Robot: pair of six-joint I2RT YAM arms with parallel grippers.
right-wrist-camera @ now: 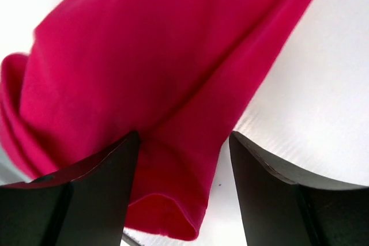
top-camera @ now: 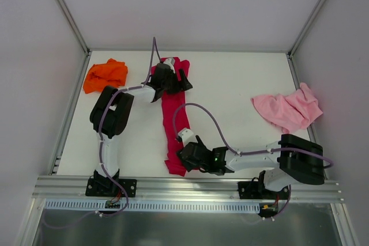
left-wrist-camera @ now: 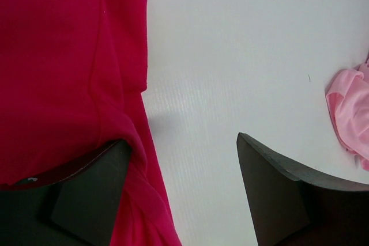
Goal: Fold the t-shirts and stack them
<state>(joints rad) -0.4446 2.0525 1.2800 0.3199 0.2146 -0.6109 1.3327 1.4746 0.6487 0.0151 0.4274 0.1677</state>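
The crimson t-shirt (top-camera: 170, 120) lies as a long narrow strip down the table's middle, from far to near. My left gripper (top-camera: 182, 80) is over its far end; in the left wrist view that gripper (left-wrist-camera: 181, 140) is open, with the crimson t-shirt (left-wrist-camera: 63, 67) by its left finger and bare table between the jaws. My right gripper (top-camera: 181, 156) hovers at the near end. It (right-wrist-camera: 183, 136) is open, straddling a folded corner of the crimson t-shirt (right-wrist-camera: 161, 67) without pinching it. The orange t-shirt (top-camera: 105, 75) is bunched at far left, the pink t-shirt (top-camera: 288, 109) crumpled at right.
The white table (top-camera: 230, 84) is walled by white panels on three sides. An aluminium rail (top-camera: 184, 185) runs along the near edge, carrying both arm bases. An edge of the pink t-shirt (left-wrist-camera: 351, 113) shows at the right of the left wrist view.
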